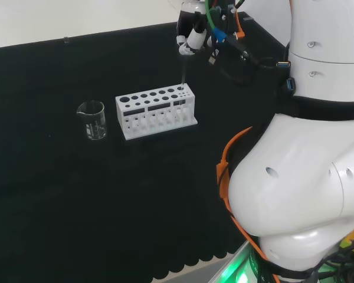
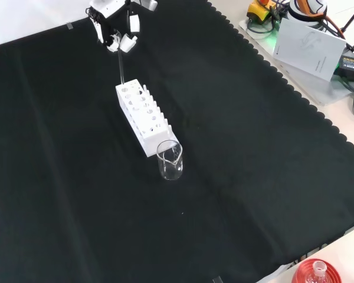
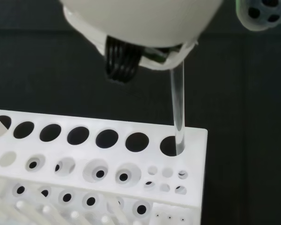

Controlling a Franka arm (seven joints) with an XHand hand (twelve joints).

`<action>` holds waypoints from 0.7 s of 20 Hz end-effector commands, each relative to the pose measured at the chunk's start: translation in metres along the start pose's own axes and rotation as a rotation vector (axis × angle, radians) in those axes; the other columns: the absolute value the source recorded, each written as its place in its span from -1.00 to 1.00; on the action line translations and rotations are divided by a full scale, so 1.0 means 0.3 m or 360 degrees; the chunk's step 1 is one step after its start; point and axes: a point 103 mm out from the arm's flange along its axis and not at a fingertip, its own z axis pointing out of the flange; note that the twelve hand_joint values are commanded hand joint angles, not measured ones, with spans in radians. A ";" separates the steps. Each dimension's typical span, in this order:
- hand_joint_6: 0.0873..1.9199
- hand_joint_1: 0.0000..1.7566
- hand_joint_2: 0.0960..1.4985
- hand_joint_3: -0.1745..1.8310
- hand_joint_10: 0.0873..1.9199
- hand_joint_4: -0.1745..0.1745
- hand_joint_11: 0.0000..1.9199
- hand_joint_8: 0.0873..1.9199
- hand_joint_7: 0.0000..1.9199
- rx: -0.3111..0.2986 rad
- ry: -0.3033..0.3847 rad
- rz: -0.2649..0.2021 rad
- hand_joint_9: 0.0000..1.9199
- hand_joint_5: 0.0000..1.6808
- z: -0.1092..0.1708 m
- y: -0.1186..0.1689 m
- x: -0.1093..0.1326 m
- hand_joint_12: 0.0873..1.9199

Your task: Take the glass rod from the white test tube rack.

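Overhead, fingers point(image 2: 119, 41) pinching glass rod point(image 3: 178, 112), tip in end hole of white rack point(image 1: 156, 110), beaker point(image 1: 92, 119) beside.

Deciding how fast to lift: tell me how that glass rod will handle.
The rod looks thin, straight and clear, so probably stiff, light and breakable. It stands in a rack hole, so lifting askew might snag. The hand pinches its smooth top; it may slip.

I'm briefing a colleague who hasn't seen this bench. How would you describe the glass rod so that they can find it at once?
Find the white test tube rack in the middle of the black cloth, with a clear beaker beside one short end. At the opposite end, a thin clear glass rod stands upright in an end hole. It is the one thing rising above the rack, its top pinched by the hand.
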 end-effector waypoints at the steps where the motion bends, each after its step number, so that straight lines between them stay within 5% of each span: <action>1: -0.27 0.52 -0.39 0.04 -1.00 -1.00 0.71 -0.47 0.52 0.0009 -0.0017 0.0008 0.84 0.44 -0.032 -0.006 0.012 -0.59; 14: -0.35 0.65 -0.42 0.00 -1.00 -1.00 0.70 -0.44 0.46 -0.0072 -0.0081 -0.0035 0.78 0.44 -0.156 -0.045 0.094 -0.61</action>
